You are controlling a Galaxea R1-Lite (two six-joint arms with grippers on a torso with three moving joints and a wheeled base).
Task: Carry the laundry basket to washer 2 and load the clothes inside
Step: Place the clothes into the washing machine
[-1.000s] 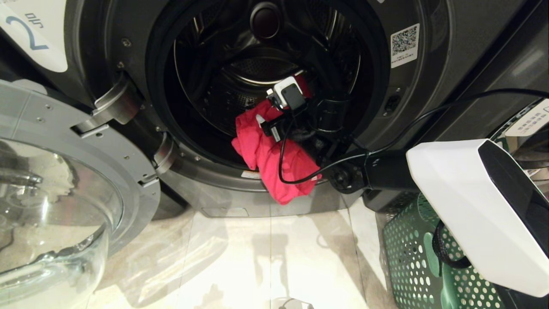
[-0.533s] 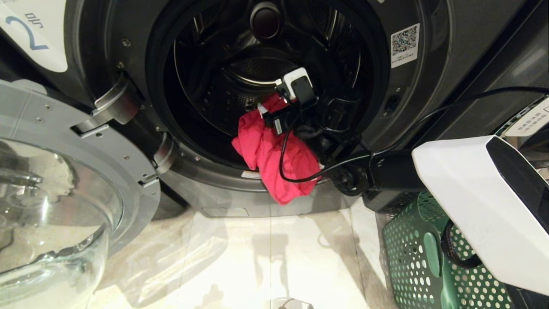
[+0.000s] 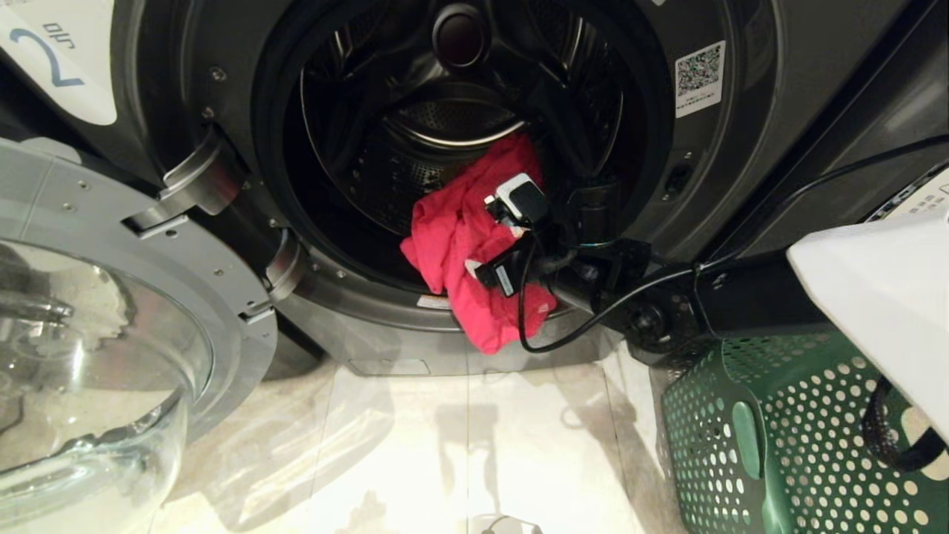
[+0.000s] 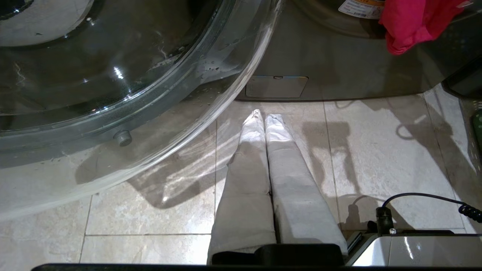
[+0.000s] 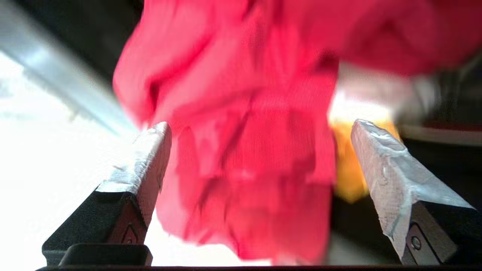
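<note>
Pale stone floor tiles (image 3: 474, 445) spread in front of washer 2 (image 3: 741, 133), whose white label with a blue "2" (image 3: 52, 59) showed at the upper left of the head view. Its round glass door (image 3: 96, 356) stood swung wide open to the robot's left, and the dark drum (image 3: 415, 148) lay exposed.

A pink-red garment (image 3: 452, 245) was draped over the lower lip of the drum opening, part of it inside and a fold hanging down over the front of the machine. In the right wrist view a yellow-orange part of the label on the drum's rim showed just behind it.

From the right side the right arm reached to the mouth of the drum, and the right hand (image 5: 260, 158) was right at the pink-red garment. Its two fingers (image 5: 150, 158) stood spread wide, with the fabric between them but not pinched; nothing was gripped.

Close beside the washer's lower right corner, under the right arm, the green laundry basket (image 3: 741, 437) sat on the floor.

Low over the tiles hung the left hand (image 4: 263, 124), below the open door, its pale fingers (image 4: 248, 165) pressed together and holding nothing.
</note>
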